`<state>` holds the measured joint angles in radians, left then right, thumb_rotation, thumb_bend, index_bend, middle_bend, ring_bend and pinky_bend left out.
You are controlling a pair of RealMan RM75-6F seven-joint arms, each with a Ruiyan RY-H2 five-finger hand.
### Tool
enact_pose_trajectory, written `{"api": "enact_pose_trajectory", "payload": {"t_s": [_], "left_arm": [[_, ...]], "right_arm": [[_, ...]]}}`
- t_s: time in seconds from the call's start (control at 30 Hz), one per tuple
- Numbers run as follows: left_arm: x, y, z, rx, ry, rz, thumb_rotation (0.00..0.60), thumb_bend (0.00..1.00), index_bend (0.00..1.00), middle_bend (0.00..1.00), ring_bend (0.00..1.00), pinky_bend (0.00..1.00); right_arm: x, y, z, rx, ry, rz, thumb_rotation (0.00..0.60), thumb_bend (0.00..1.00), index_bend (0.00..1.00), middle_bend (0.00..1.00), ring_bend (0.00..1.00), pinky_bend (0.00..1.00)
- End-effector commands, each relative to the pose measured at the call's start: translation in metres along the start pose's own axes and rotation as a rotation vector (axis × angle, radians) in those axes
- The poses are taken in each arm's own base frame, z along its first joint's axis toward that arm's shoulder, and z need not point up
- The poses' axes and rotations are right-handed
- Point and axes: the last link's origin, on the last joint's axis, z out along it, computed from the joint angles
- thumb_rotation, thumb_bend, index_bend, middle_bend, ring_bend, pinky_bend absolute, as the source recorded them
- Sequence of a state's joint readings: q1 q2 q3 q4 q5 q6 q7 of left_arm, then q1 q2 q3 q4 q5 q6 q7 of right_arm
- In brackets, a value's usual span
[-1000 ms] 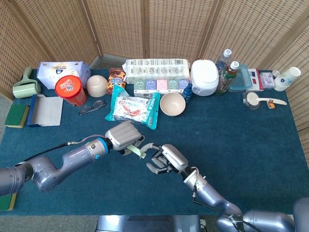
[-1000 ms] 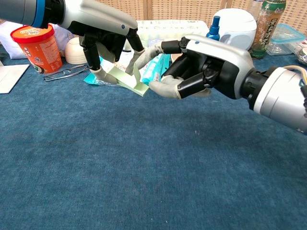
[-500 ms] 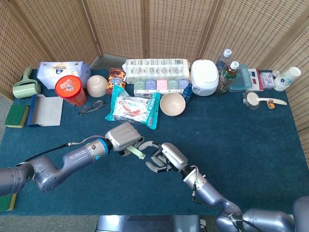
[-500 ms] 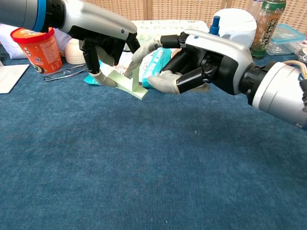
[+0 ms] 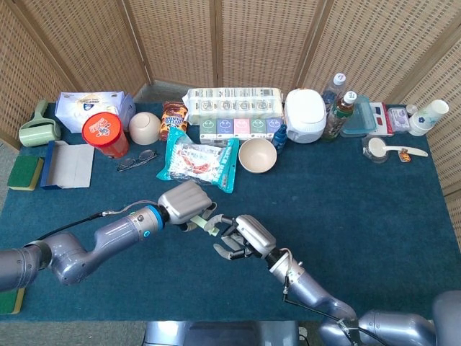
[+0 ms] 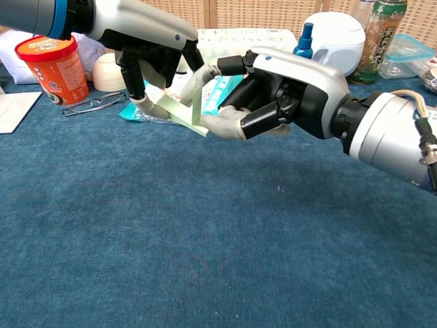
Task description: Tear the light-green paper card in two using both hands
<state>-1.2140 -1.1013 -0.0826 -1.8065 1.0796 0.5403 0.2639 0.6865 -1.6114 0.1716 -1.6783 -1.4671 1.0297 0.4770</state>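
Chest view: the light-green paper card (image 6: 183, 113) is held above the blue tablecloth (image 6: 205, 260), between the two hands. The left hand (image 6: 153, 58) comes down from above, its fingers (image 6: 145, 104) curled onto the card's left part. The right hand (image 6: 273, 96) reaches in from the right, thumb and a finger pinching the card's right edge, the rest of its fingers curled beneath. The card is bent upward at that edge; whether it is torn cannot be told.

Containers, head view: the beige bowl (image 5: 257, 155) beside the snack bag (image 5: 198, 162) shows an empty inside. The red tub (image 5: 105, 134) is lidded. The white cooker (image 5: 305, 115) is closed. Two bottles (image 5: 336, 101) stand capped at the rear. The paper cup (image 5: 432, 113) sits at the far right; its contents cannot be told.

Against the frame half a second ago, the right hand has shifted left, closer against the left hand, and the card's raised flap is more hidden between them.
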Motion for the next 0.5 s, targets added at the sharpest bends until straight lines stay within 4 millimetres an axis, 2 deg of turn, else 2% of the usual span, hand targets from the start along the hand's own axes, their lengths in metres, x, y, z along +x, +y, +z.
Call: {"api": "enact_pose_trajectory", "payload": {"t_s": [0.03, 0.5], "left_arm": [[0.0003, -0.0004, -0.0004, 0.001, -0.001, 0.001, 0.600, 0.38, 0.71, 1.00, 1.00, 1.00], [-0.0009, -0.0004, -0.0041, -0.001, -0.007, 0.005, 0.600, 0.38, 0.71, 1.00, 1.00, 1.00]], "right_arm": [[-0.0006, 0.0001, 0.0006, 0.000, -0.001, -0.002, 0.600, 0.42, 0.39, 0.96, 1.00, 1.00], [0.0000, -0.0007, 0.0041, 0.003, 0.004, 0.001, 0.600, 0.42, 0.43, 0.96, 1.00, 1.00]]}}
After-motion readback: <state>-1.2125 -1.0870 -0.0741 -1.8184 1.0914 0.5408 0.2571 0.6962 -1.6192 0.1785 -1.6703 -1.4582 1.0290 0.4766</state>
